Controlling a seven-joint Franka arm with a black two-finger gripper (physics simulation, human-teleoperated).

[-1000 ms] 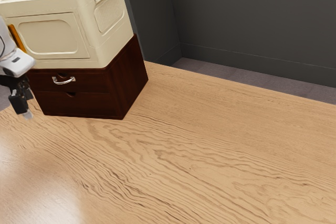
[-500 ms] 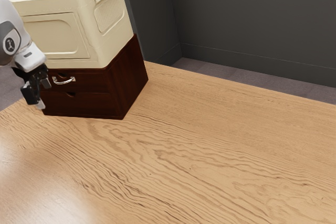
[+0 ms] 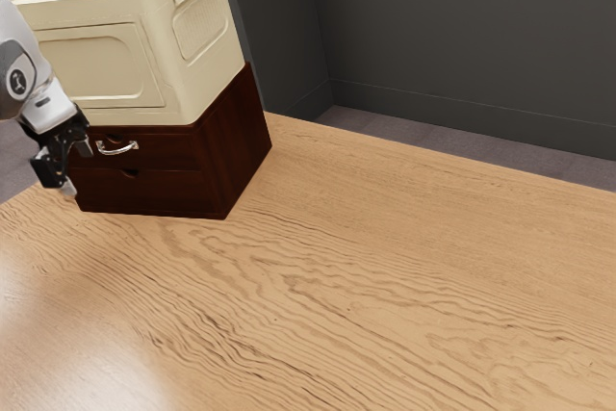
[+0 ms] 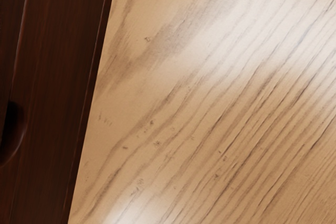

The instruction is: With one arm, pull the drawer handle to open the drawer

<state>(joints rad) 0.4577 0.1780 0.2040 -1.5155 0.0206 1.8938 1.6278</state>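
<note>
Drawer front (image 3: 168, 156) of dark red-brown wood, with a curved, shiny metal handle (image 3: 117, 150), sits flush in the upper part of a small wooden cabinet (image 3: 237, 141) on the pale wood-grained table (image 3: 385, 286). A cream, thick-walled box with rounded panels (image 3: 96, 69) rests on top of the cabinet. The black two-finger gripper (image 3: 77, 169) hangs near the cabinet front, towards the exterior view's left of the handle; its fingers stand well apart, with nothing between them. I cannot tell the exact gap in depth to the handle.

The step in hand looks like lining up for the grasp, with the pull not begun. The handle is probably hard, smooth and rather slippery, so the best hold is the middle of its bow, a finger on either side. The drawer should be fairly light but may start stiffly; a slow, straight pull away from the cabinet suits it, since a skewed one could jam it or let the pads slide off
</note>
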